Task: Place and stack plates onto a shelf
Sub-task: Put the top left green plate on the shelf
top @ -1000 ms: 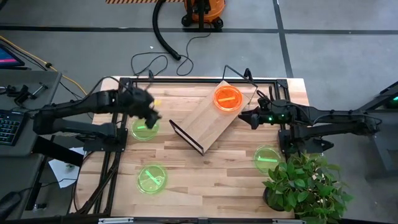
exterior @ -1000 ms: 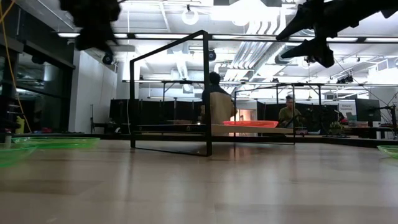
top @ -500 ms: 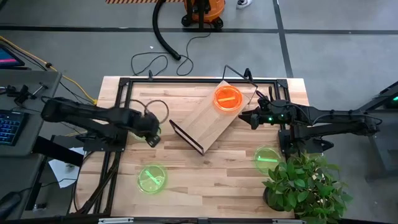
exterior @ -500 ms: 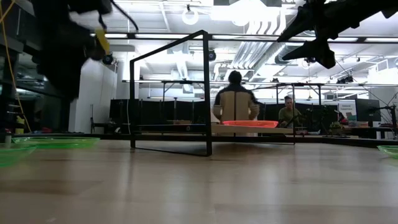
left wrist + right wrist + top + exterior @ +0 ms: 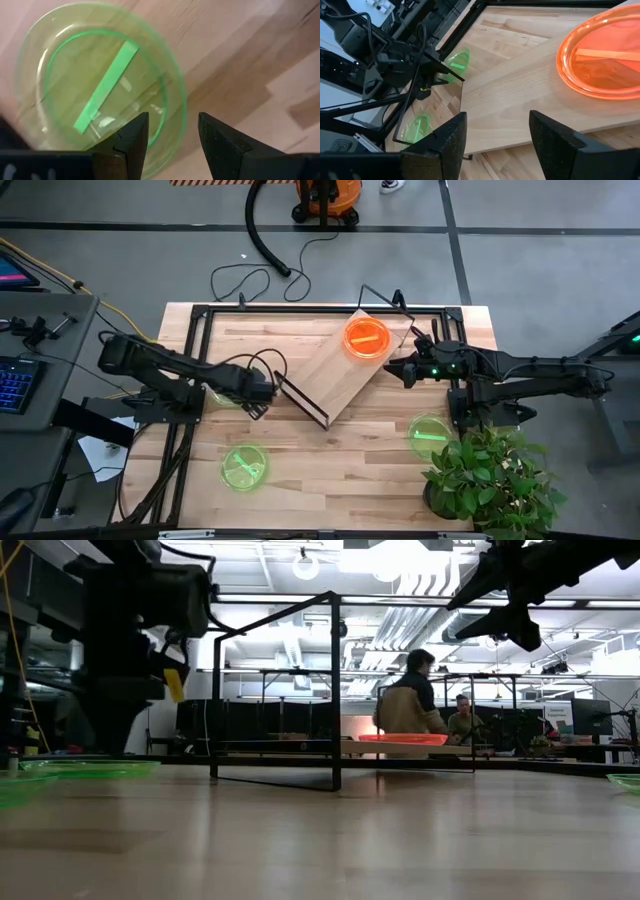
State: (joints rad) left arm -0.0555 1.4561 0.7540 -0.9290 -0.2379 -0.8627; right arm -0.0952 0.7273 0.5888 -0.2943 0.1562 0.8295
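An orange plate [image 5: 367,338] lies flat on the far end of the light-wood shelf [image 5: 335,375]. Three green plates rest on the tabletop: one [image 5: 244,467] near the left front, one [image 5: 430,432] at the right, and one [image 5: 220,395] mostly hidden under my left arm. My left gripper [image 5: 260,392] is open and low over that plate [image 5: 100,90]; the plate's rim toward the shelf [image 5: 181,107] lies between its fingers. My right gripper [image 5: 400,368] hangs open beside the shelf's right edge, above the table [image 5: 500,615]. My left gripper [image 5: 172,127] comes from above, pointing down, with one finger [image 5: 137,132] over the green plate's inside and the other [image 5: 215,137] outside its rim. I cannot tell whether either finger touches the plate, which lies flat on the table.
A potted plant [image 5: 490,475] stands at the table's near right corner, close to the right green plate. The shelf's black wire frame [image 5: 330,690] rises at its near end, just right of my left gripper. A black frame edges the tabletop [image 5: 300,308]. People show in the room behind [image 5: 410,705].
My left gripper has swung from the far side of the green plate toward the near edge, then right toward the shelf, and dropped low over the plate. My right arm has kept still. A person behind the table has walked to the right.
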